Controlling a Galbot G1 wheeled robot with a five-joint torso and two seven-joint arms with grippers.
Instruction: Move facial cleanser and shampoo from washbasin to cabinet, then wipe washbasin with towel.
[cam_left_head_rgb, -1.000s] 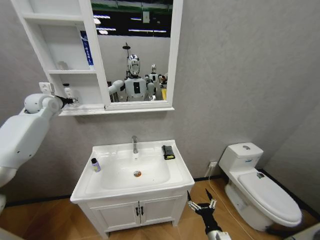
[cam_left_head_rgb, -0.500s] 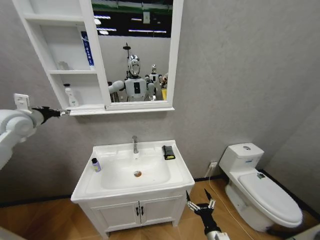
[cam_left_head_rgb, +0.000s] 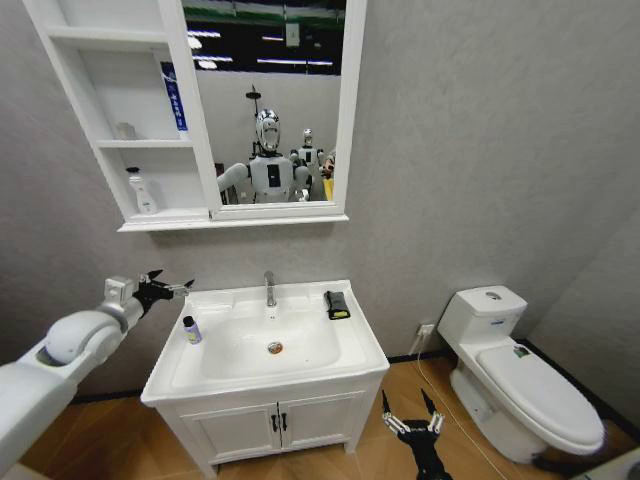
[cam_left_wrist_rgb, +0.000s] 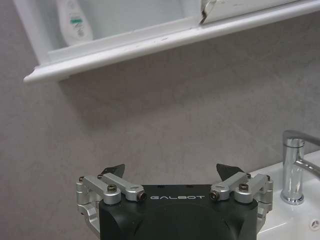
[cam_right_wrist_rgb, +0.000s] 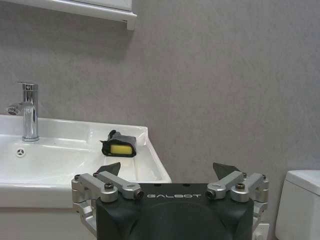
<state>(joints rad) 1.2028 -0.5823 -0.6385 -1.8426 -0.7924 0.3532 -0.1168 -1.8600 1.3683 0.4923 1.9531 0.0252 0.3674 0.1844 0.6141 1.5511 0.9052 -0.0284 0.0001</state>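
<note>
The white facial cleanser bottle (cam_left_head_rgb: 143, 192) (cam_left_wrist_rgb: 72, 22) stands on the lowest open shelf of the cabinet (cam_left_head_rgb: 130, 145) (cam_left_wrist_rgb: 125, 42). A small dark-capped shampoo bottle (cam_left_head_rgb: 190, 330) stands upright on the left rim of the washbasin (cam_left_head_rgb: 300, 375) (cam_right_wrist_rgb: 75, 150). The black towel (cam_left_head_rgb: 337, 305) (cam_right_wrist_rgb: 120, 145) with its yellow patch lies on the back right rim. My left gripper (cam_left_head_rgb: 165, 288) (cam_left_wrist_rgb: 170, 170) hovers open and empty beside the basin's back left corner, above and left of the shampoo. My right gripper (cam_left_head_rgb: 412, 420) (cam_right_wrist_rgb: 168, 167) hangs open and empty low by the vanity's front right corner.
A chrome tap (cam_left_head_rgb: 269, 288) (cam_right_wrist_rgb: 30, 112) (cam_left_wrist_rgb: 292, 165) rises at the back of the bowl. A blue tube (cam_left_head_rgb: 174, 100) stands on the cabinet's middle shelf. The white toilet (cam_left_head_rgb: 520, 380) (cam_right_wrist_rgb: 302, 200) sits to the right. Vanity doors (cam_left_head_rgb: 275, 425) are closed below.
My left arm has drawn back from the cabinet's lowest shelf, leaving the white bottle there, and dropped to the basin's back left corner. The right gripper has barely moved.
</note>
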